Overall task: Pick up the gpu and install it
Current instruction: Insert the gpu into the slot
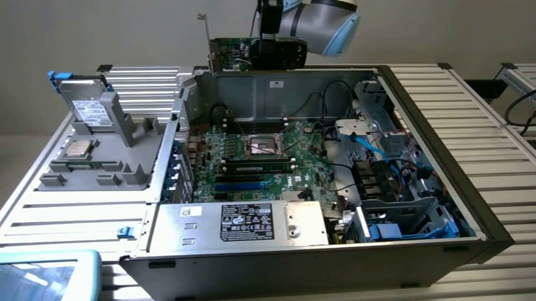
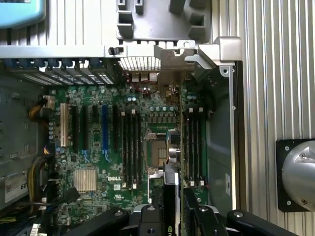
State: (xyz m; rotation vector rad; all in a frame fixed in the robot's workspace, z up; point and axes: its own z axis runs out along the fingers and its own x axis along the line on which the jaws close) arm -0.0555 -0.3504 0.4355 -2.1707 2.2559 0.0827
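Note:
The gpu (image 1: 238, 53), a green card with a black cooler and a long silver end bracket, hangs in the air above the back wall of the open computer case (image 1: 469, 207). My gripper (image 1: 274, 55) is shut on its cooler side. In the wrist view the gpu (image 2: 171, 162) is seen edge-on between my fingers (image 2: 147, 216), over the large green motherboard (image 2: 93, 157), next to the CPU socket. The motherboard's expansion slots (image 2: 105, 129) lie further off to one side. In the exterior view these slots (image 1: 238, 186) are near the board's front edge, well below the card.
A silver power supply box (image 1: 251, 222) fills the case's front. Blue cables (image 1: 368, 143) and drive cages occupy the exterior view's right. A grey stand (image 1: 109, 141) with a processor and a drive stands at the left. A light blue-framed tablet (image 1: 42, 276) lies at the front left.

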